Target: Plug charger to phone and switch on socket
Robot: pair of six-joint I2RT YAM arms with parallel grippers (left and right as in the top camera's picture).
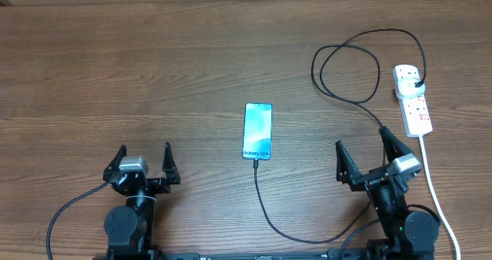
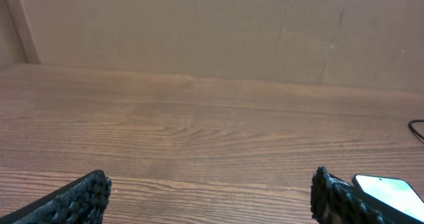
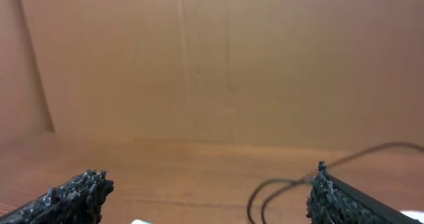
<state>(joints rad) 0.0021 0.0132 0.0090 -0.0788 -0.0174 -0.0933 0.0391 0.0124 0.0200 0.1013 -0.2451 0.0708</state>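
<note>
Left gripper [image 1: 144,149] and right gripper [image 1: 361,138] gape empty, flanking the phone [image 1: 257,130].

The overhead camera looks straight down from high above, taking in the whole table [image 1: 154,60]. Both wrist cameras sit well above the tabletop, facing forward toward a brown wall [image 2: 199,32]. Left wrist and overhead share the phone [image 2: 391,191]; right wrist and overhead, the charger [image 3: 281,181].

The phone [image 1: 257,131] lies centrally, the socket [image 1: 413,98] well right and slightly behind, the charger [image 1: 258,189] running between them.
</note>
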